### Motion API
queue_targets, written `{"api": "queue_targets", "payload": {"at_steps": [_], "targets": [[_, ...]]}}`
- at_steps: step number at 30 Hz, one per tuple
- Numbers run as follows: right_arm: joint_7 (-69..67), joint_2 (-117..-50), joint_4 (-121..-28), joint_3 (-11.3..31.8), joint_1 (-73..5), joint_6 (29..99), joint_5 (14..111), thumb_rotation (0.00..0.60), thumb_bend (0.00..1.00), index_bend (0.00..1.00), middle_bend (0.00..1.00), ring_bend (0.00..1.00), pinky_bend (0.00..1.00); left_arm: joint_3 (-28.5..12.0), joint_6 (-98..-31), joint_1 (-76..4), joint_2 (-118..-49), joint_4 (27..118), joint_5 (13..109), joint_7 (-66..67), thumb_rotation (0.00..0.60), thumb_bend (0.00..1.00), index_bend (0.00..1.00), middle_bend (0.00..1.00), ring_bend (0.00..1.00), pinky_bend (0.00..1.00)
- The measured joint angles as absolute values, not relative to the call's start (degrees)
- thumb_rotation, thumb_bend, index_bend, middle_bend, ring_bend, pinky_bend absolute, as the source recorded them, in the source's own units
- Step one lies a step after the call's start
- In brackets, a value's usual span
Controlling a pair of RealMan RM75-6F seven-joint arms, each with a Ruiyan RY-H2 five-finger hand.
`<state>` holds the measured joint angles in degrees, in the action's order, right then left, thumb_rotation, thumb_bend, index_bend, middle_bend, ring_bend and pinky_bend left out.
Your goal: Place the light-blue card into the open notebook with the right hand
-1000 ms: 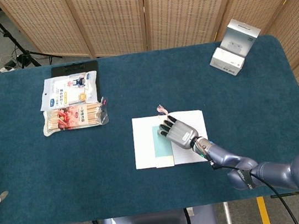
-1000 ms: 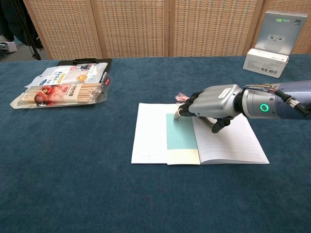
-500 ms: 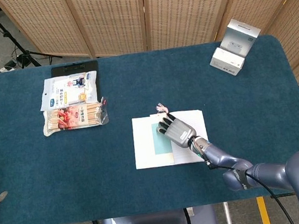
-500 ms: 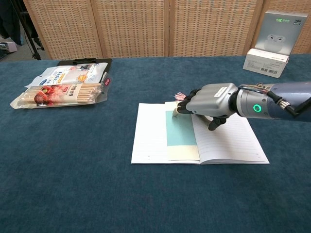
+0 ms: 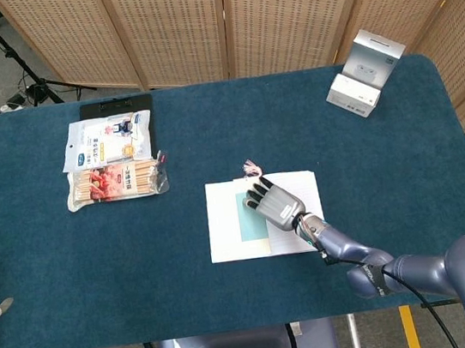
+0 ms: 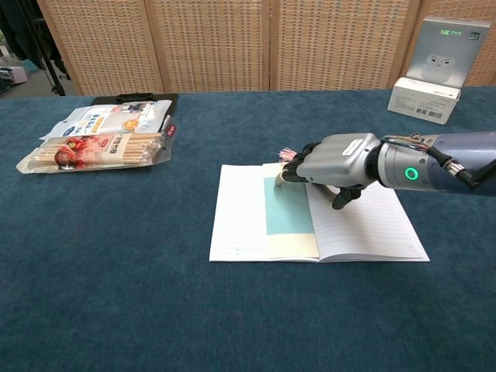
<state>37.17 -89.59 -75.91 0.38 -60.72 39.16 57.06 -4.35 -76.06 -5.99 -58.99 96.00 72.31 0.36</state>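
Blue cloth covers the table (image 6: 116, 271). A pack of wooden sticks and a white packet are seen at ten o'clock. The light-blue card (image 6: 288, 217) is laid on the open notebook (image 6: 372, 229), touched by the right hand's (image 6: 329, 163) curled fingertips (image 6: 288, 176); whether it is gripped cannot be told.

blue cloth-covered table (image 5: 72, 266) | far left: white printed packet (image 5: 108, 141) overlapping black clipboard (image 5: 116, 106), clear pack of wooden sticks (image 5: 116, 181) in front | far right: white-grey earbuds box (image 5: 365, 72)
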Motion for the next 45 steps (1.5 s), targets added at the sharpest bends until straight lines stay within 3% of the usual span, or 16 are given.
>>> {"api": "queue_targets", "payload": {"at_steps": [23,38,39,41,42,43,44,45], "targets": [[39.84,-90.28,-76.93,0.09,-61.1,40.63,54.77,0.6,1.0,0.07,0.06,0.0,0.03,-4.4,-76.19,-6.01,-59.23,96.07,71.99,1.15,0.6,0.0,0.0,0.0,0.0,0.0],[37.25,-88.18,-80.74,2.17,-60.34,46.36,61.55,0.6,1.0,0.06,0.06,0.0,0.03,-4.32,-76.09,-6.06,-59.17,96.28,72.0,1.43,0.6,0.0,0.0,0.0,0.0,0.0],[36.64,-87.45,-81.72,2.55,-60.14,47.01,62.41,0.6,0.95,0.07,0.06,0.0,0.03,-4.32,-76.14,-6.04,-59.14,96.3,72.04,1.34,0.6,0.0,0.0,0.0,0.0,0.0],[35.8,-86.3,-83.09,3.1,-59.78,48.32,63.71,0.6,0.73,0.07,0.04,0.0,0.03,-4.34,-76.25,-5.99,-59.07,96.32,72.13,1.14,0.6,0.0,0.0,0.0,0.0,0.0],[35.22,-85.52,-83.92,3.45,-59.43,49.51,64.53,0.6,0.47,0.06,0.02,0.0,0.03,-4.35,-76.29,-5.97,-59.05,96.32,72.13,1.05,0.6,0.0,0.0,0.0,0.0,0.0],[34.65,-84.85,-84.62,3.65,-59.01,50.61,65.22,0.6,0.31,0.06,0.01,0.0,0.03,-4.36,-76.31,-5.93,-59.0,96.31,72.13,0.85,0.6,0.0,0.0,0.0,0.0,0.0],[33.85,-84.06,-85.4,3.79,-58.42,51.92,66.07,0.6,0.16,0.05,0.0,0.0,0.02,-4.37,-76.31,-5.88,-58.91,96.27,72.16,0.46,0.6,0.0,0.0,0.0,0.0,0.0],[32.47,-82.94,-86.39,3.91,-57.41,53.96,67.41,0.6,0.09,0.04,0.0,0.0,0.01,-4.38,-76.3,-5.85,-58.84,96.2,72.18,0.12,0.6,0.0,0.0,0.0,0.0,0.0]]}}
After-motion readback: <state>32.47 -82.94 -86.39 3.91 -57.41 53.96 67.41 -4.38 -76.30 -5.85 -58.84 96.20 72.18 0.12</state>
